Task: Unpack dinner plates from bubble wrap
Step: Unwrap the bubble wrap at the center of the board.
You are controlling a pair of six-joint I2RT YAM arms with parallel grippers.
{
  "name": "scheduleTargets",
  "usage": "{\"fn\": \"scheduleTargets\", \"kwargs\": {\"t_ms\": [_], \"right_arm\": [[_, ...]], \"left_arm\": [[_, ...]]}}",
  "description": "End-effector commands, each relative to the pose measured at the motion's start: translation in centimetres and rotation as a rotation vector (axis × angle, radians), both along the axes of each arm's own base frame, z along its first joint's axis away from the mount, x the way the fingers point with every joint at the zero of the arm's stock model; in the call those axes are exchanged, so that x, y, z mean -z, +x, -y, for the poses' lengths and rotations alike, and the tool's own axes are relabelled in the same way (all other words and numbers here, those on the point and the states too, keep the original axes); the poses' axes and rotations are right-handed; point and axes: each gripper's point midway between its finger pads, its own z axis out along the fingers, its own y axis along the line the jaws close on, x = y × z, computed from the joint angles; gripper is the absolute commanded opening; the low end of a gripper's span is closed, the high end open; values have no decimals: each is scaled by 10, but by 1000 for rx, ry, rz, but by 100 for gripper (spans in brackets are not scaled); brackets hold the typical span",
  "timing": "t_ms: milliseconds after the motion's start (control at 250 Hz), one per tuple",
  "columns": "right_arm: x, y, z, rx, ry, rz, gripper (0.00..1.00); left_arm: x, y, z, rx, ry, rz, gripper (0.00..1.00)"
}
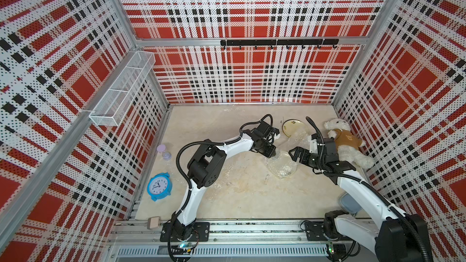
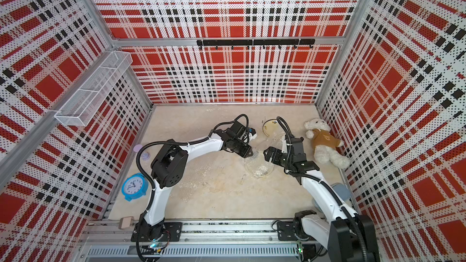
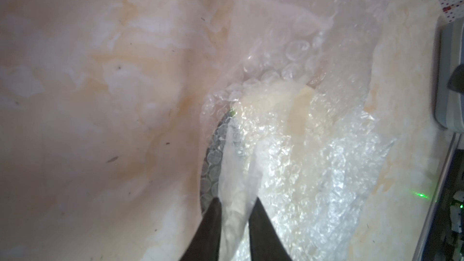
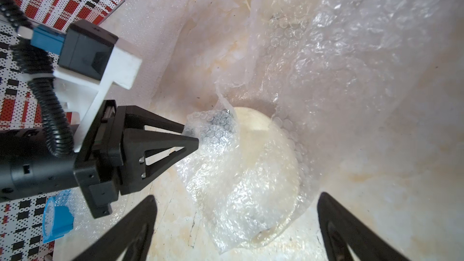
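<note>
A cream dinner plate (image 1: 286, 172) (image 2: 262, 173) lies mid-table under crinkled bubble wrap (image 1: 281, 163) (image 4: 238, 184); part of its face (image 4: 253, 121) shows bare. My left gripper (image 1: 273, 156) (image 2: 248, 156) (image 3: 236, 200) is at the plate's far-left edge, shut on a raised fold of that wrap (image 3: 233, 171). My right gripper (image 1: 293, 153) (image 2: 267, 153) (image 4: 237, 197) hovers open just right of the plate, with nothing between its fingers. A second plate (image 1: 293, 126) (image 2: 267, 126) lies unwrapped at the back, with a loose wrap sheet (image 1: 300, 138) beside it.
A white teddy bear (image 1: 345, 142) lies by the right wall. A blue alarm clock (image 1: 159, 186) and a lilac hourglass (image 1: 164, 152) stand near the left wall. A grey object (image 1: 349, 204) sits front right. A mesh basket (image 1: 121, 91) hangs on the left wall.
</note>
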Motion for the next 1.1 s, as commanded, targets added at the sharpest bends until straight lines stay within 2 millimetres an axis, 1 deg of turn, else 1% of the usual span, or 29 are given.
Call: {"fn": "scheduleTargets", "kwargs": {"t_ms": [0,68,256,444,596,792,984,1092], "right_arm": [[1,3,0,-10,0,25,100],[0,4,0,-10,0,26,100],[-3,5,0,-9,2,30,100],[-2,3,1,-7,-1,28,100],[-2,5,0,-7,1,30,100],[-3,9,-2,-12,12,33,100],[-3,10,-5,-18,24,32,100],[-2,9,-6,-21,29,27,100]], "left_arm": [[-1,-3,6,19,-13,3,17],[-4,-4,5,21,-18,1,11],[-21,-9,3,45,-75,-23,9],[-39,-16,-13,70,-68,-21,10],[-51,-29,-27,75,-65,-27,10],[-59,-50,-36,84,-90,-62,11],[-54,-67,-46,74,-94,-96,11],[-56,-76,-50,70,-110,-107,11]]}}
